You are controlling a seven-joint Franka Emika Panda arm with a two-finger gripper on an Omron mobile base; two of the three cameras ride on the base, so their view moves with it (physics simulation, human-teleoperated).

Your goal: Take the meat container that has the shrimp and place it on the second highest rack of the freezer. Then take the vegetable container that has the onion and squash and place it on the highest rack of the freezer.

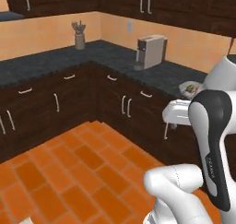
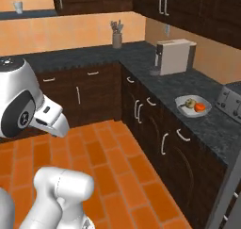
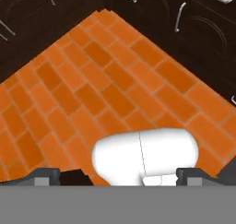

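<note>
**Nowhere near a grasp: hand empty, aimed at the floor**

Step in hand, as I judge it: the very start of the first fetch, the one for the meat container. Nothing is carried and nothing is shelved. Where that container stands I cannot tell from these views.

End effector: my gripper (image 3: 119, 178) has its two tips spread as wide as they go, with nothing between them. It looks down along itself at the orange brick floor (image 3: 115, 89), with dark cabinet doors (image 3: 193, 29) along the far edges.

Task thing I can place: a pale bowl (image 2: 192, 106) on the dark counter (image 2: 155, 84), near the front edge. It sits between the boxy coffee machine (image 2: 175, 56) and the toaster (image 2: 230, 99), nearer the toaster. It holds an orange-red piece and a yellowish one, so it is probably the vegetable container, due second.

Orientation: the bowl sits upright, mouth up. It looks round, so it has no long axis to line my jaws against, and any approach over the rim would serve.

A grey slanted edge (image 2: 230, 190) at the lower right of the right base view may belong to the freezer. I cannot tell.

Next move calls for:
- driving or turning the base until the grey tray comes into sight;
- lifting the hand off its floor-facing pose to counter height;
- keeping the tips spread for a rim grasp;
- leaving the bowl alone until the tray is shelved.
</note>
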